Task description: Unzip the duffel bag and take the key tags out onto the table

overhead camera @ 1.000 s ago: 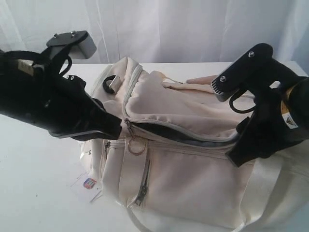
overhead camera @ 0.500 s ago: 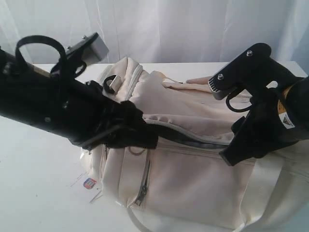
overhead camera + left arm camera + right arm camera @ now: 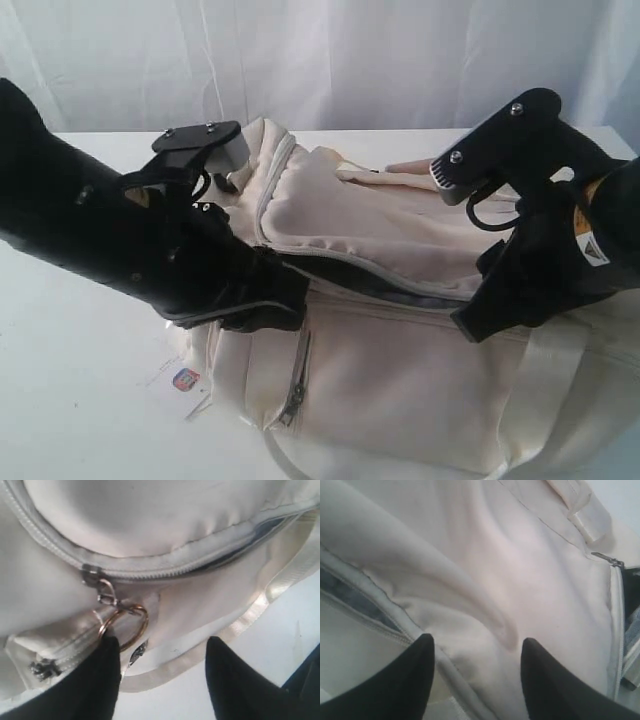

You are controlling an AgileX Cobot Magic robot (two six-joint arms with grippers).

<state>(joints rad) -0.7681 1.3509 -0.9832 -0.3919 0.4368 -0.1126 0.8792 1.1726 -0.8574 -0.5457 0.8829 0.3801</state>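
The cream duffel bag [image 3: 400, 370] lies on the white table [image 3: 80, 400]. Its top zipper is partly undone, showing a dark gap [image 3: 400, 290] with grey lining. My left gripper [image 3: 268, 305] is open at the bag's left end. In the left wrist view the left gripper [image 3: 162, 639] stands just below the zipper slider [image 3: 90, 573], its metal pull [image 3: 107, 598] and a brass ring [image 3: 126, 627], one finger touching the ring. My right gripper [image 3: 475, 322] is open, and in its wrist view the right gripper [image 3: 477, 638] straddles the top flap beside the zipper edge [image 3: 380, 615]. The key tags are hidden.
A small white paper tag [image 3: 183, 380] with a red-blue mark lies on the table by the bag's left front corner. A side pocket zipper [image 3: 296, 385] runs down the bag's front. Shiny webbing straps [image 3: 545, 390] hang at the right. A white curtain [image 3: 350, 60] closes the back.
My left gripper, shut on the zipper pull a couple of seconds ago, has opened and let it go, and the arm has swung and dropped lower. The right gripper has edged slightly left along the opening.
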